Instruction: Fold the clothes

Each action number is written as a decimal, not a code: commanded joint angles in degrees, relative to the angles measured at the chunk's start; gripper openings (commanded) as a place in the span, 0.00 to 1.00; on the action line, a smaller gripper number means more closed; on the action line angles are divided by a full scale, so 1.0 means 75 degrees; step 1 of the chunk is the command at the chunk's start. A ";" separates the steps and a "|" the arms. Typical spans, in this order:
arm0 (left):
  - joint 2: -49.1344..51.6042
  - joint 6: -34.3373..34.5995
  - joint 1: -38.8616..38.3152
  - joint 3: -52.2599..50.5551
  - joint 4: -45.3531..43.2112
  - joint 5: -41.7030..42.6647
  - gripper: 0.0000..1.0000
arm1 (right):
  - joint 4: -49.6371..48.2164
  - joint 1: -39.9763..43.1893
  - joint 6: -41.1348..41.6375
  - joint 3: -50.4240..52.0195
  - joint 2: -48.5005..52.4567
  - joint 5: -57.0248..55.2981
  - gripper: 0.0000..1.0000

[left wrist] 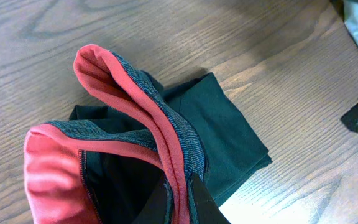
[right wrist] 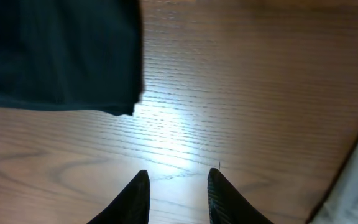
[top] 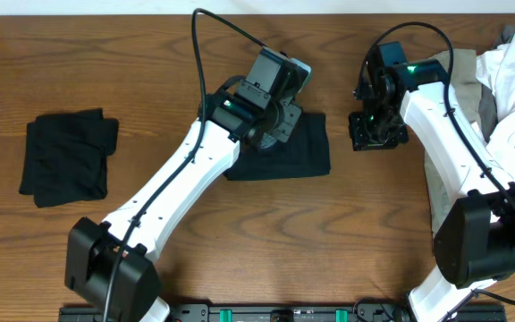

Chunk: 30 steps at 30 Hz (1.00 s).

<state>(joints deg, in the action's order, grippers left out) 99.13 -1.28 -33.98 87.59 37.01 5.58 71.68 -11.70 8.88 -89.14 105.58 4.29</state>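
Your left gripper (left wrist: pixel 184 199) clamped on the waistband (left wrist: pixel 135 106) of the trousers (top: pixel 307 148), your right gripper (right wrist: pixel 177 175) empty, jaws parted, just right of the trousers.

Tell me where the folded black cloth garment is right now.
In the overhead view, the folded black cloth garment lies at the left of the wooden table, well apart from the dark navy trousers at centre.

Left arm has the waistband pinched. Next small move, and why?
Probably lower the left gripper and lay the grey, red-edged waistband flat onto the folded dark navy trousers. It is pinched and lifted, arching above cloth that lies flat; the right gripper is open over the wooden table, holding nothing.
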 commanded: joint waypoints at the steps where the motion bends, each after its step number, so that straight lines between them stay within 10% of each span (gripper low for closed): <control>1: 0.0102 0.0067 -0.0032 0.0210 -0.0070 -0.0035 0.06 | 0.0006 -0.0026 0.0358 0.0003 -0.0140 -0.0828 0.30; 20: 0.0985 0.0070 -0.0469 0.0204 -0.0758 0.0000 0.08 | -0.0216 0.0938 0.0694 0.0003 -0.0140 -0.1055 0.33; 23: 0.1186 0.0070 -0.0702 0.0204 -0.0880 0.0379 0.40 | -0.0216 0.0938 0.0697 0.0003 -0.0140 -0.1055 0.33; 30: 0.1139 0.0035 -0.0985 0.0204 -0.0877 0.0423 0.52 | -0.0187 0.0938 0.0697 0.0003 -0.0140 -0.1052 0.33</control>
<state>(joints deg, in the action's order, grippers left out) 108.25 -1.10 -41.69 87.59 30.09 8.64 70.11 -4.93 13.23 -89.14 105.58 -3.05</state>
